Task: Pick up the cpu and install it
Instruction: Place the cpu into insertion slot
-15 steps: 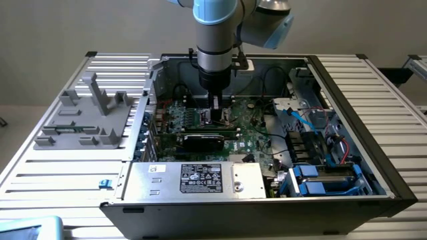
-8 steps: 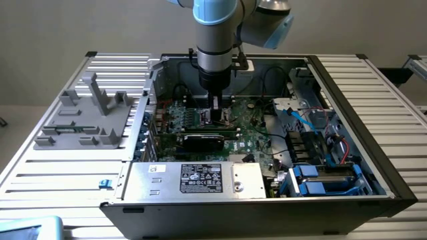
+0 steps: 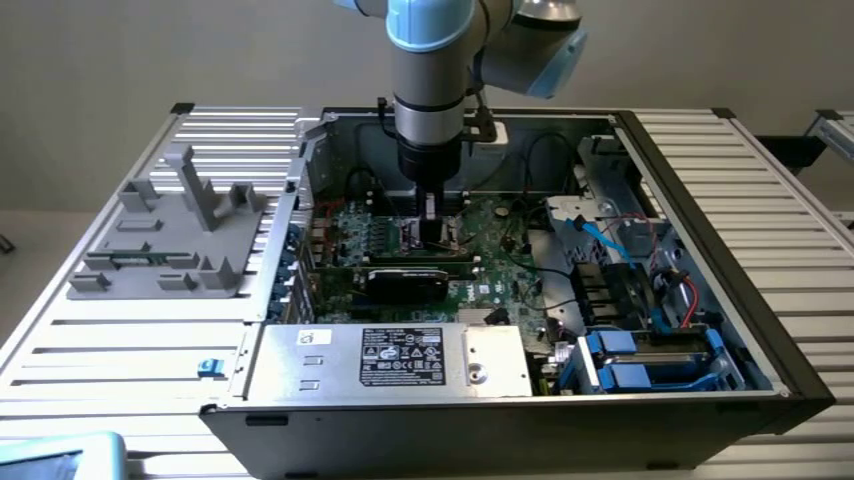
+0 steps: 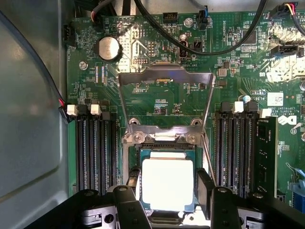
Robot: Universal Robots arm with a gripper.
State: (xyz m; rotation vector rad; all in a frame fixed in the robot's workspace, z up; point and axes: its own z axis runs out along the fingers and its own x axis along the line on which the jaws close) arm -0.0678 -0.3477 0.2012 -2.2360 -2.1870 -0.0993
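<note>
The pincer (image 4: 168, 190) was clamped on the cpu (image 4: 167, 181), one finger at each side. The cpu lay in the socket (image 4: 164, 147), apparently seated; the socket's plate (image 4: 164, 71) stood open.

Memory slots (image 4: 95, 152) flank socket (image 4: 164, 149) — cpu (image 4: 167, 185) over it.

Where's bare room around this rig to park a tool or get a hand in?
Free: slatted table on the exterior view's right of the case, and the strip camera-side of the grey fixture. Crowded: inside the case, gripper on the cpu, cables all around.
</note>
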